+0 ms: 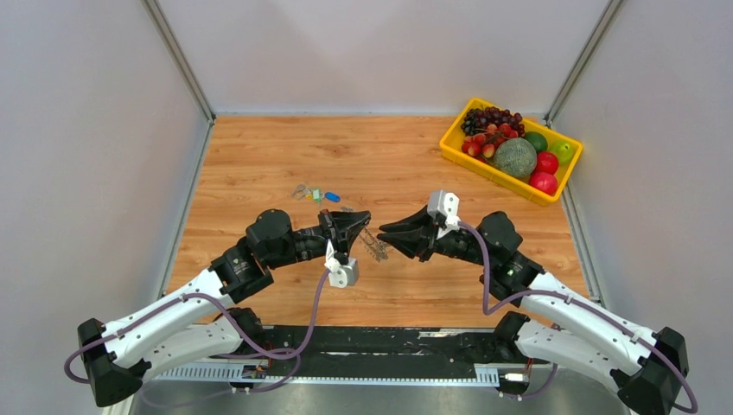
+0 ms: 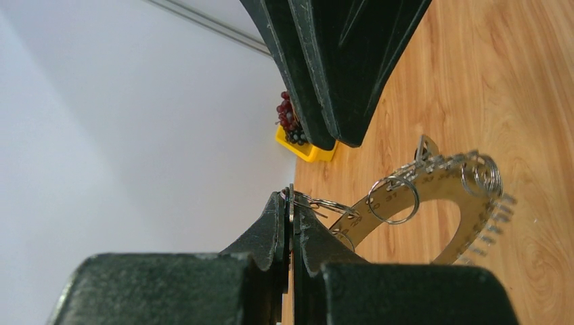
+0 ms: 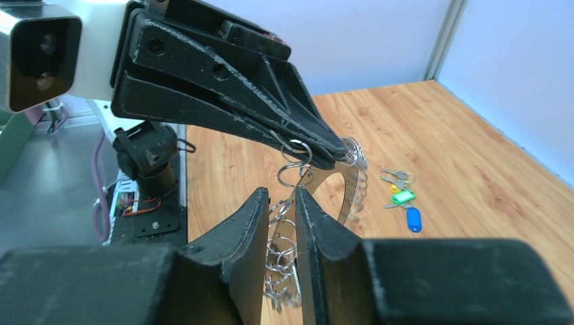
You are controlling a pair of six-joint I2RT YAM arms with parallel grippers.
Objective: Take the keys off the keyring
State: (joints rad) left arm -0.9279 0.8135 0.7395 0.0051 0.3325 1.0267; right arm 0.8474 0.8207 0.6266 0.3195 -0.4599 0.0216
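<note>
Left fingers clamp the keyring; small rings dangle beyond the right fingers

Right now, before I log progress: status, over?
Left pincer shut on keyring. Right pincer part open beside its hanging small rings, gripping nothing. Tagged keys loose on table beyond. Nothing blocking.

Well beyond the right jaws, in the far right corner of the wooden table, sits a yellow crate of fruit. It holds dark grapes at the far end, strawberries beside them, a netted melon in the middle, and red apples and a green apple towards the wall.
</note>
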